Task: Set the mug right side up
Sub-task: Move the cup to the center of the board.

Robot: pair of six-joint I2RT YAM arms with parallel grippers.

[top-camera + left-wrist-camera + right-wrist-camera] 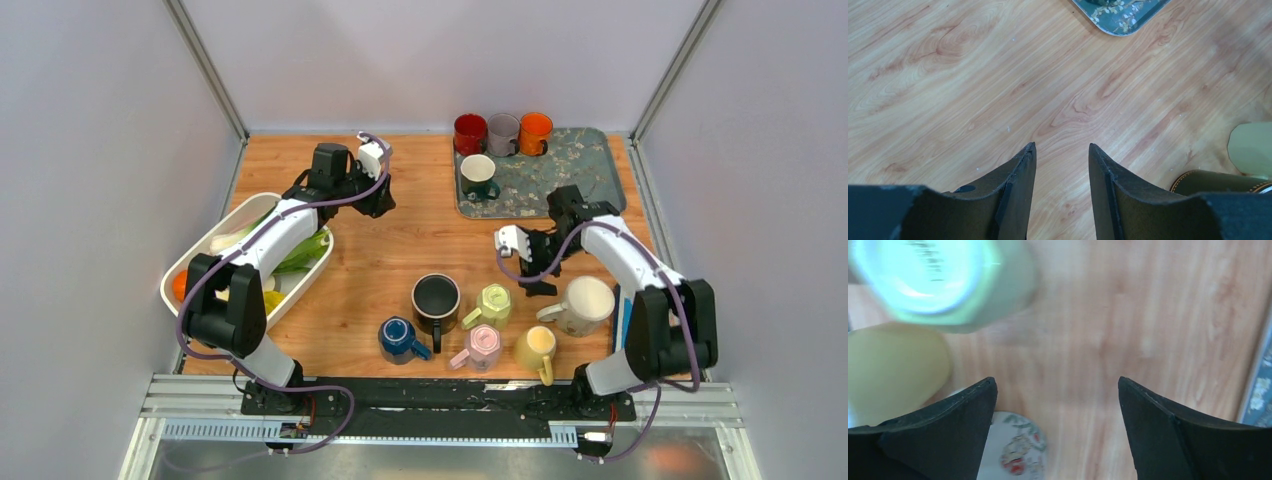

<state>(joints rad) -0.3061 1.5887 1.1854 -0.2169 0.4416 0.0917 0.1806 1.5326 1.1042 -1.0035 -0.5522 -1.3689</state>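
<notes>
A light green mug (pixel 493 303) stands upside down in the mug cluster at the table's front, its base up; it also shows blurred in the right wrist view (pixel 923 280). A pink mug (pixel 483 345) in front of it is also upside down. My right gripper (pixel 538 272) is open and empty, hovering just right of the green mug, between it and the white floral mug (pixel 585 305); in its own view (pixel 1057 380) the jaws stand wide apart over bare wood. My left gripper (pixel 383 205) is open and empty at the back centre-left (pixel 1062 145).
A black mug (pixel 436 297), a blue mug (pixel 398 337) and a yellow mug (pixel 536 346) stand in the cluster. A patterned tray (pixel 585 175) at the back right holds several mugs. A white bin (pixel 200 255) with vegetables sits at the left.
</notes>
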